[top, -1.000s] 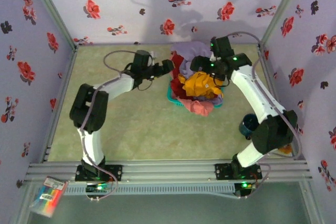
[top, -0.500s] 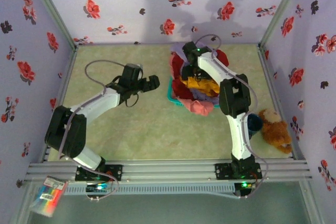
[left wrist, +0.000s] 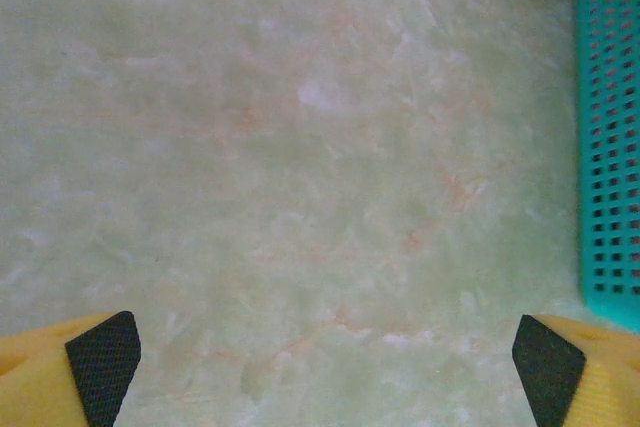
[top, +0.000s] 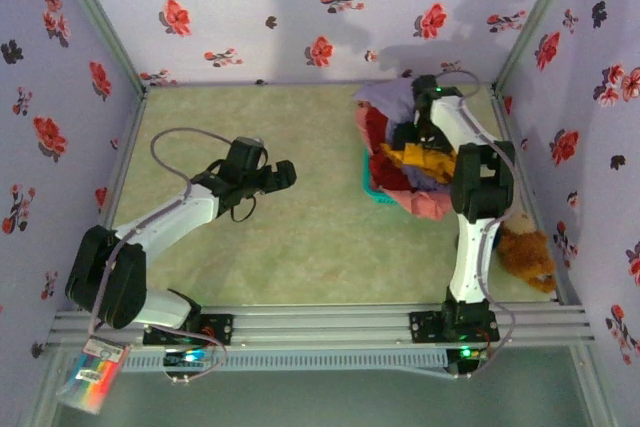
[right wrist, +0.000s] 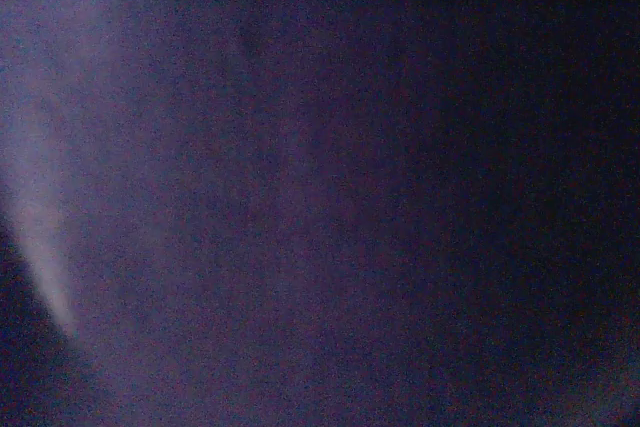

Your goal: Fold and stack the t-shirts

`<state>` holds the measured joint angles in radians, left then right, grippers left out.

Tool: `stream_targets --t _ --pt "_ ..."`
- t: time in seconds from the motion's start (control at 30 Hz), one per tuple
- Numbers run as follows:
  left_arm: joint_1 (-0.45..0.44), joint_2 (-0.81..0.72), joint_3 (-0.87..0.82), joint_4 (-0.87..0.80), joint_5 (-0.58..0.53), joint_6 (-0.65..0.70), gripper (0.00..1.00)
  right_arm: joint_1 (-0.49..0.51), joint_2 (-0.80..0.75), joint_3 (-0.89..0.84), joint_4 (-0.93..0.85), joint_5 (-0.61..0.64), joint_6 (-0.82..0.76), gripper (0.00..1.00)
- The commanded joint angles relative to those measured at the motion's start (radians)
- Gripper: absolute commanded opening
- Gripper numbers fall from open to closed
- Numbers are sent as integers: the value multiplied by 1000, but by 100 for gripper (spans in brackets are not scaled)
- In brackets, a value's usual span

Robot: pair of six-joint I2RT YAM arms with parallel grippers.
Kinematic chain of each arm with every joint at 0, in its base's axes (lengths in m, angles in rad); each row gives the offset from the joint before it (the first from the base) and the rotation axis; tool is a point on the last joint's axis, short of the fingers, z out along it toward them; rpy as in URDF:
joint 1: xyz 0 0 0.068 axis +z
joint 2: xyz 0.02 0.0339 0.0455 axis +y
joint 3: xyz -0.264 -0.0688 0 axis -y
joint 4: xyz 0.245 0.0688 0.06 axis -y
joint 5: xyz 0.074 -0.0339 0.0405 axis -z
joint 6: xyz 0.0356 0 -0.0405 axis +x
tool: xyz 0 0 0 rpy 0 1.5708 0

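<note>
I judge this a shift of the basket to the right: my right hand (top: 408,135), jaws wide, noses into the orange-yellow, lavender, red and pink cloth t-shirts (top: 412,161) heaped in the teal plastic basket (top: 371,187) at upper right, my left hand (top: 282,175) gapes empty over the table (top: 300,247), and next I must push the basket further right.

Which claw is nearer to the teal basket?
Right. The right claw is down among the t-shirts heaped in the teal basket; the left claw hangs over the table, apart from the basket.
</note>
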<state>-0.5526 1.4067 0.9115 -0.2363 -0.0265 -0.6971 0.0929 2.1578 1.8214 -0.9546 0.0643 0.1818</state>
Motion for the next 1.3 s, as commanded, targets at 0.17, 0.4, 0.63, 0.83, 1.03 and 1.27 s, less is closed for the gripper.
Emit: stream_targets --t 0.17,0.4,0.63,0.83,1.03,1.27 --pt "-1 4 80 -121 -16 3 99 -199 137 12 -106 18 -137 99" --pt "-15 9 89 -158 -12 -22 99 -265 189 121 -112 -16 -211 99" --pt "-33 16 93 -173 -22 -27 99 -317 243 243 -123 -40 -241 99" --pt "-47 21 113 -202 -21 -15 99 -352 312 419 -169 -60 -259 99" --pt "-59 7 94 -204 -21 -32 99 -367 384 578 -214 -78 -312 99" --pt "-72 9 94 -189 -21 -46 99 -356 303 593 -209 -109 -293 99"
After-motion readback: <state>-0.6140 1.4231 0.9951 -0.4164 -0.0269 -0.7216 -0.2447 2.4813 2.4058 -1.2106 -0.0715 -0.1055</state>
